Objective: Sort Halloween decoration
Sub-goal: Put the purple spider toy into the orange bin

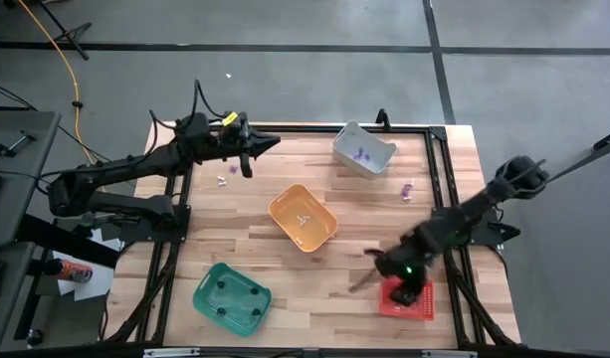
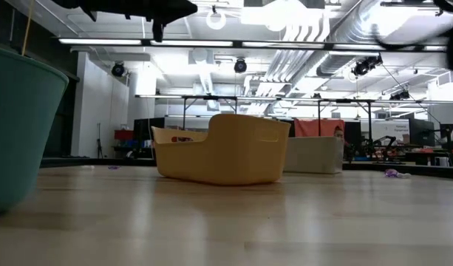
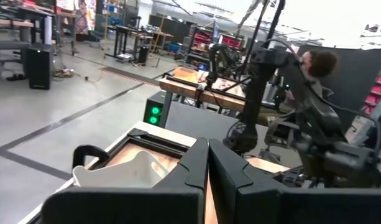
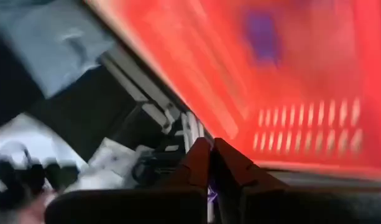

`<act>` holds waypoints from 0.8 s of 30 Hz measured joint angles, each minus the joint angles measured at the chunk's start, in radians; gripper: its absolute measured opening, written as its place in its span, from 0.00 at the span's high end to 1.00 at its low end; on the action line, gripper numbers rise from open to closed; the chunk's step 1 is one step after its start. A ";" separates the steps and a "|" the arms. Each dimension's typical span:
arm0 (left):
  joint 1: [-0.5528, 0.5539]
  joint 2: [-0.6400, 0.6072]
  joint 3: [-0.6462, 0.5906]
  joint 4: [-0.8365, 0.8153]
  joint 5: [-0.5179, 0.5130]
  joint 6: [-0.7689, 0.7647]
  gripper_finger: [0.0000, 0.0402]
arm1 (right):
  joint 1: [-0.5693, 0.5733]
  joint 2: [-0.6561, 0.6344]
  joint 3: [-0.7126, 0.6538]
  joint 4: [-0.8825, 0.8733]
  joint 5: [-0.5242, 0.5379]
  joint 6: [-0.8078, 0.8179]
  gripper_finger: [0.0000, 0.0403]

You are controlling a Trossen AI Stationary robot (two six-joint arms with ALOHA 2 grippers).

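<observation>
Purple trinkets (image 1: pixel 361 154) lie in the grey bin (image 1: pixel 379 159) at the table's far side. Another purple trinket (image 1: pixel 407 189) lies on the table to its right, and whitish trinkets (image 1: pixel 225 177) lie at the far left. My left gripper (image 1: pixel 255 149) hovers shut above those, pointing level toward the grey bin (image 3: pixel 125 171). My right gripper (image 1: pixel 406 288), blurred, slants down over the red bin (image 1: pixel 424 306) at the near right. It is shut, with a purple speck (image 4: pixel 210 194) between its fingers. A blurred purple thing (image 4: pixel 263 31) lies in the red bin. My right gripper has a tiny purple trinket (image 4: pixel 210 194) pinched between its two fingers, only a speck of it showing in the gap. The fingers slant down over the red bin's edge, and the trinket is lifted clear. Blur hides the rest.
The orange bin (image 1: pixel 303 217) stands mid-table with a small whitish piece inside. The green bin (image 1: pixel 232 296) sits at the near left, and black frame rails (image 1: pixel 439 189) border the table. A person (image 3: pixel 317 62) shows in the room beyond the far right side.
</observation>
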State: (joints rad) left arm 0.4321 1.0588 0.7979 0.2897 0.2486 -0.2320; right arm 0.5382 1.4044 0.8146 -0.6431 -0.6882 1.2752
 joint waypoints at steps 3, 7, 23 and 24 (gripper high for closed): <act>0.017 0.000 0.000 0.000 0.000 0.000 0.99 | 0.093 0.000 -0.053 0.109 0.072 0.307 1.00; 0.035 0.000 0.000 0.000 0.000 0.000 0.99 | 0.151 0.000 -0.065 0.170 0.294 0.609 1.00; 0.048 0.000 0.000 -0.001 0.001 0.000 0.99 | 0.235 0.000 -0.064 0.100 0.489 0.950 0.84; 0.048 0.000 0.000 -0.001 0.001 0.000 0.99 | 0.235 0.000 -0.064 0.097 0.501 0.954 0.83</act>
State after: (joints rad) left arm 0.4797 1.0588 0.7979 0.2886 0.2500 -0.2325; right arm 0.7734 1.4048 0.7509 -0.5463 -0.1874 2.2288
